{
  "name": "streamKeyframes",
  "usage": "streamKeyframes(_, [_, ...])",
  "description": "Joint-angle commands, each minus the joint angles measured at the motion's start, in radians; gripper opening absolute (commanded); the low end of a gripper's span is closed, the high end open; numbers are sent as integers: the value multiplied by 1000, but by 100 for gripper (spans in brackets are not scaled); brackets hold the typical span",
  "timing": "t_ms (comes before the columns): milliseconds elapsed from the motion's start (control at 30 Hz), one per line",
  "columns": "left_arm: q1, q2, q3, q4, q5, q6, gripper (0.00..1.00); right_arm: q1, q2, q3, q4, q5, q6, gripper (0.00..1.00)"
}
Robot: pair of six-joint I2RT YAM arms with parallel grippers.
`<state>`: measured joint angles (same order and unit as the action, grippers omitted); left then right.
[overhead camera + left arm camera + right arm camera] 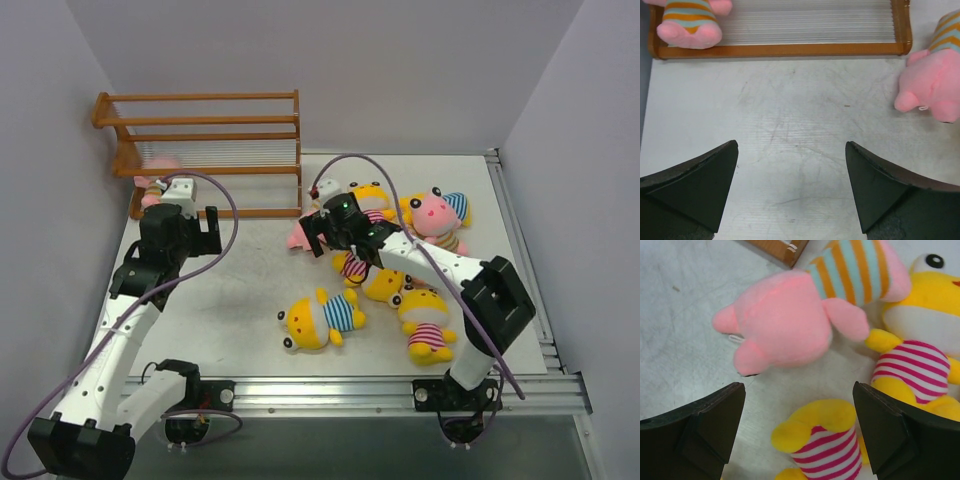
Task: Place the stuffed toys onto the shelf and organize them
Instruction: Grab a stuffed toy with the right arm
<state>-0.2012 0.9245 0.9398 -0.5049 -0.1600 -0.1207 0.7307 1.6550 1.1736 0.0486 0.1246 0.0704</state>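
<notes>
The shelf (200, 122) stands at the back left, and one pink stuffed toy (153, 183) in a tan-striped shirt sits at the left end of its bottom tier (785, 49), also seen in the left wrist view (687, 22). My left gripper (190, 222) hovers open over bare table (791, 150) in front of that tier, holding nothing. My right gripper (335, 238) is open above a yellow toy in a pink-striped shirt (832, 440), which lies between the fingers untouched. A pink toy (785, 320) lies just beyond it (300, 236).
More toys are scattered centre and right: a yellow one in blue stripes (320, 320), a yellow one in pink stripes (425, 328), a pink-faced one in tan stripes, and another yellow one (920, 340). Walls close in on the left, back and right.
</notes>
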Motion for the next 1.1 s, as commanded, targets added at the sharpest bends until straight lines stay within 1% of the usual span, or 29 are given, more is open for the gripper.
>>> streamKeyframes(0, [-7, -33, 42, -37, -153, 15, 96, 64, 35, 61, 27, 75, -182, 93])
streamKeyframes(100, [-6, -35, 47, -46, -197, 7, 96, 104, 57, 78, 19, 109, -280, 94])
streamKeyframes(133, [-6, -36, 47, -47, -199, 6, 96, 133, 66, 81, 14, 139, -308, 96])
streamKeyframes(167, [-4, -36, 47, -46, -200, 6, 96, 147, 78, 93, 10, 165, -372, 96])
streamKeyframes(233, [-4, -36, 48, -49, -208, 4, 96, 170, 124, 106, 0, 220, -420, 97])
streamKeyframes(267, [-3, -38, 50, -49, -211, 3, 96, 183, 141, 121, -1, 280, -444, 97])
streamKeyframes(400, [3, -39, 48, -47, -211, 0, 96, 210, 228, 158, 2, 351, -552, 97])
streamKeyframes(567, [6, -38, 47, -44, -207, -2, 96, 222, 313, 201, -7, 426, -626, 97])
streamKeyframes(733, [9, -39, 47, -43, -199, -2, 96, 228, 391, 221, 34, 487, -679, 95])
streamKeyframes(833, [8, -41, 47, -40, -193, 0, 96, 231, 439, 233, 40, 515, -708, 85])
streamKeyframes(867, [8, -41, 48, -40, -191, 0, 96, 234, 449, 242, 40, 520, -715, 76])
streamKeyframes(933, [6, -42, 48, -38, -190, 0, 96, 239, 471, 239, 63, 524, -724, 64])
streamKeyframes(967, [6, -44, 48, -38, -190, 0, 96, 242, 473, 227, 79, 533, -730, 51])
streamKeyframes(1033, [8, -47, 47, -35, -188, 0, 96, 245, 477, 221, 108, 546, -742, 36])
streamKeyframes(1067, [6, -49, 47, -35, -187, 0, 96, 248, 476, 219, 114, 553, -745, 21])
